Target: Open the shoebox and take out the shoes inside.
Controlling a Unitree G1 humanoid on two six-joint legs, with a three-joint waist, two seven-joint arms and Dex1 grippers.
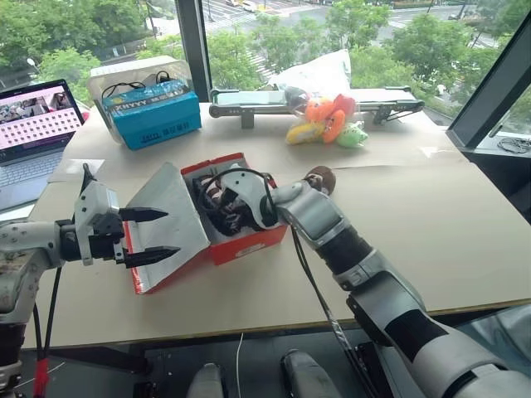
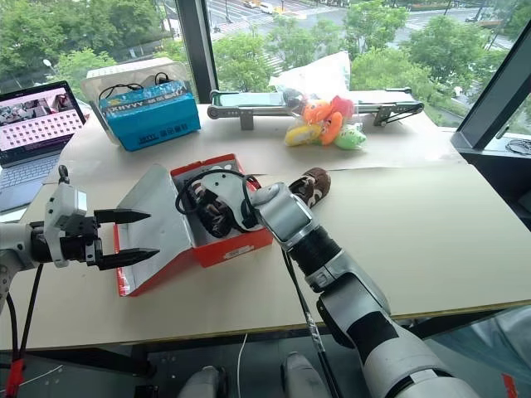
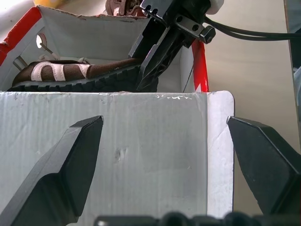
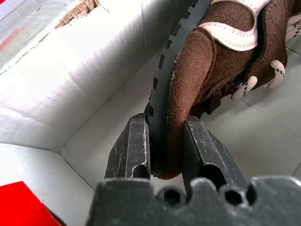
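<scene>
Currently, a red shoebox (image 1: 241, 240) sits near the middle of a cardboard-covered bench (image 1: 431, 224), its hinged lid (image 1: 170, 220) swung back and lying open toward the robot's left. The grey-white inner face of the lid points up. The left gripper (image 1: 153, 235) hovers at the lid's outer edge with its two black fingers spread wide, both over the inner face of the flap and holding nothing. It looks placed there to keep the lid from falling shut while the other arm works.

The right gripper (image 4: 167, 150) reaches down into the box, and its fingers are clenched on the toe end of a small dark brown shoe (image 4: 211, 66) with white stripes, one finger against the ridged black sole and the other against the suede. That shoe lies on its side on the box floor, so pinching the toe is likely the easiest way to lift it clear of the walls. A second brown shoe (image 2: 311, 184) rests on the bench just to the right of the box, already out.

At the far edge of the bench are a blue box (image 1: 153, 116), orange and green plush toys (image 1: 328, 123), and a laptop (image 1: 33, 124) at the robot's far left.
</scene>
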